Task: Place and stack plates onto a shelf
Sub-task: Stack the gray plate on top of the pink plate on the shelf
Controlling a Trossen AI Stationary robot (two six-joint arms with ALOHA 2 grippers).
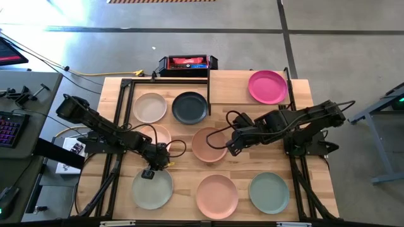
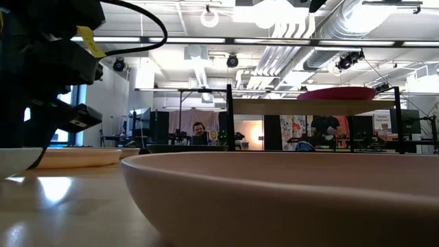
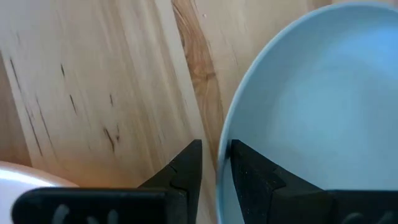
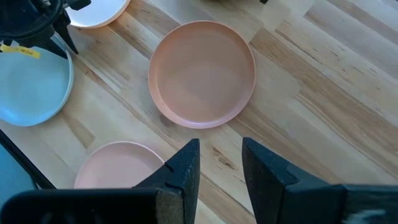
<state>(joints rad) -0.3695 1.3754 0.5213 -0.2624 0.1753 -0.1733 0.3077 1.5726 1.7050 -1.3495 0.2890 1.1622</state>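
The magenta plate [image 1: 267, 86] lies flat on the shelf [image 1: 230, 88] at the far right. On the table lie the cream [image 1: 150, 107], dark slate [image 1: 189, 107], peach [image 1: 158, 133], tan [image 1: 208, 144], pale green [image 1: 152, 188], salmon [image 1: 217, 195] and sage [image 1: 269, 192] plates. My left gripper [image 3: 216, 163] points steeply down at the pale green plate's [image 3: 311, 112] far rim, fingers narrowly apart with the rim between them. My right gripper [image 4: 219, 155] hangs open and holds nothing, high above the table by the tan plate [image 4: 202, 73]. My left gripper has the pale green plate's far rim [image 3: 221, 155] between its fingers, one finger over the plate's inside and one outside it, coming from above and slanting. A strip of table shows between the outer finger [image 3: 186, 169] and the rim. Whether the inner finger touches, I cannot tell. The plate lies flat.
A black box with red contents [image 1: 187, 64] stands at the table's far edge behind the dark slate plate. Black shelf posts [image 1: 209, 85] rise beside the dark slate plate. Bare wood lies between the plates in the middle. People sit in the room beyond [image 2: 199, 132].
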